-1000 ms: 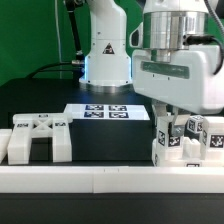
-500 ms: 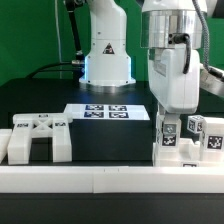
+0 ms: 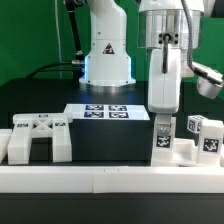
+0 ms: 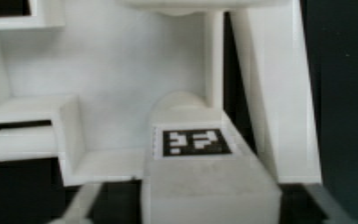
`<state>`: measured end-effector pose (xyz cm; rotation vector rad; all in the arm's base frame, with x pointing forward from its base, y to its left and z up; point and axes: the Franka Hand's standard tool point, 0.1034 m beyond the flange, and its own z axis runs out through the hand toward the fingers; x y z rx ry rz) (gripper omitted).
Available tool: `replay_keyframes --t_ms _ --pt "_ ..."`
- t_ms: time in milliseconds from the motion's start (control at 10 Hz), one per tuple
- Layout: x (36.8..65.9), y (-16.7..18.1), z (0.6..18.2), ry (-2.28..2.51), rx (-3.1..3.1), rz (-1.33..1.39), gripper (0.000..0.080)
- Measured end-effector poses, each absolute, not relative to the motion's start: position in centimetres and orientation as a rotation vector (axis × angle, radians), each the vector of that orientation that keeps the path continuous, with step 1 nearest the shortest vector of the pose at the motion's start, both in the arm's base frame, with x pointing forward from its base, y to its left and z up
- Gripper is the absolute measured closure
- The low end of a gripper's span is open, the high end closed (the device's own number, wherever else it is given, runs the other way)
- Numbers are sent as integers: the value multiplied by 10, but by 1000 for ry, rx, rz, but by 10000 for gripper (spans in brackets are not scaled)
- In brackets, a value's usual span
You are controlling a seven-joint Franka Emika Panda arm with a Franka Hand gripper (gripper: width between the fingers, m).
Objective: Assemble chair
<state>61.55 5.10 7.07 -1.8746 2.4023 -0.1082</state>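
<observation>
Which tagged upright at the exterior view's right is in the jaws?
The leftmost upright: it sits between the shut jaws; the other upright stands free, further toward the exterior view's right.

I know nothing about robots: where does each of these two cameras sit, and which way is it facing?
Exterior view: sits low in front of the black table, facing the arm's base at the back; shows that base and the gripper above the chair parts.
Wrist view: rides on the wrist, looking down past the gripper at white chair parts close up; of the robot, at most dim finger edges show.
Shared: the tagged chair piece that the gripper is shut on.
</observation>
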Motion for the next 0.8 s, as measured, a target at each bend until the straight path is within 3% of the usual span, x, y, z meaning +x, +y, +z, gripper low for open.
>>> replay_keyframes --t_ms 100,200,500,800 --pt "616 51 71 2396 -1883 -109 287" --pt "617 51 75 2329 -1960 -116 193" --pt "619 57 91 2110 -2185 -112 152" --pt "621 57 92 2050 -2221 -142 150"
